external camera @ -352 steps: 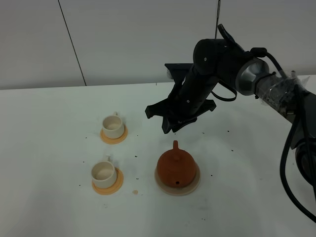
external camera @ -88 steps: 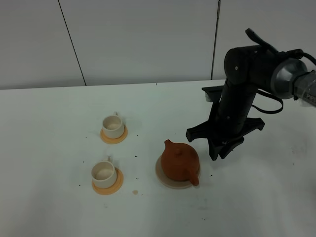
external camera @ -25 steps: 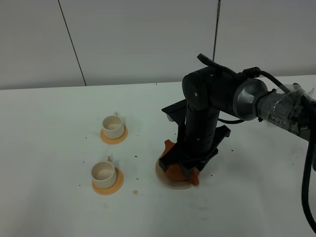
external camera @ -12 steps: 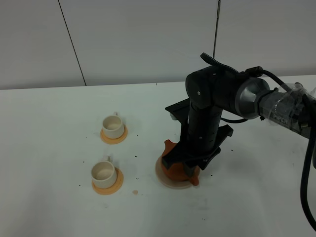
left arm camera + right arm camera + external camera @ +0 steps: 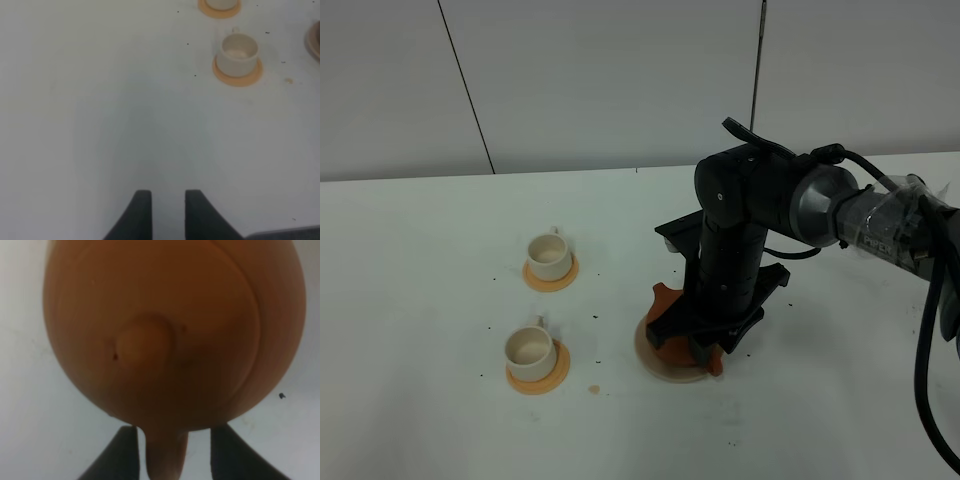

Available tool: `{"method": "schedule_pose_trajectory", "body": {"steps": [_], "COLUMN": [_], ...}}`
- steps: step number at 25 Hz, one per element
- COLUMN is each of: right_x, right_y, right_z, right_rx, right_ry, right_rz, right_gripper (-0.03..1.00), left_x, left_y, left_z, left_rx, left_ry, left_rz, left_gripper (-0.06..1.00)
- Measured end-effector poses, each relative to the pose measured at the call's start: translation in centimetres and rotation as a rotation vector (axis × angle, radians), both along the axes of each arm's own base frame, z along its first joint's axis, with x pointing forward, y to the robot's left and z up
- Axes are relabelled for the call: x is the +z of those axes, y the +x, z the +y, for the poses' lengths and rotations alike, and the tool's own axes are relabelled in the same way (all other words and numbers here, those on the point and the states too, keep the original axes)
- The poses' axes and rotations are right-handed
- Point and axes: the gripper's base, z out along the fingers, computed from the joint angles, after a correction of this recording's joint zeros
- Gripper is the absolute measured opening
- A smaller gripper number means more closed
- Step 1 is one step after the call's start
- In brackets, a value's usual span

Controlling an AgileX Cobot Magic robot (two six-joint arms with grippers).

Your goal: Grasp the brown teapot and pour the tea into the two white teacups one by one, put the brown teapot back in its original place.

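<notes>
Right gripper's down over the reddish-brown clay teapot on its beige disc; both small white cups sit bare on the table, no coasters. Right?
No: the far white cup and near white cup each stand on a round orange coaster, per the exterior high view. Rest holds.

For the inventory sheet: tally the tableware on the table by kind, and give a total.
brown teapot: 1
white teacups: 2
orange coasters: 2
beige disc: 1
Total: 6
</notes>
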Motion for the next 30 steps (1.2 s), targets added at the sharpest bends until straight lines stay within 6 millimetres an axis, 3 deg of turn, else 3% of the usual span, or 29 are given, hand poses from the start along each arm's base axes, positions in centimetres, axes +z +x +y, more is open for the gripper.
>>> {"method": "schedule_pose_trajectory", "body": {"steps": [14,30], "right_x": [0.0,0.0], "right_y": [0.04,0.03], "right_z": [0.01,0.02], "right_rx": [0.0,-0.005], "right_ry": [0.002,0.002], "right_rz": [-0.004,-0.003], "right_gripper": [0.23,0.22], "left_x": [0.0,0.0], "left_y": [0.0,0.0], "left_z": [0.0,0.0], "left_rx": [0.0,0.0], "left_ry": [0.0,0.0], "left_rz": [0.0,0.0], "left_gripper": [0.23,0.23]}}
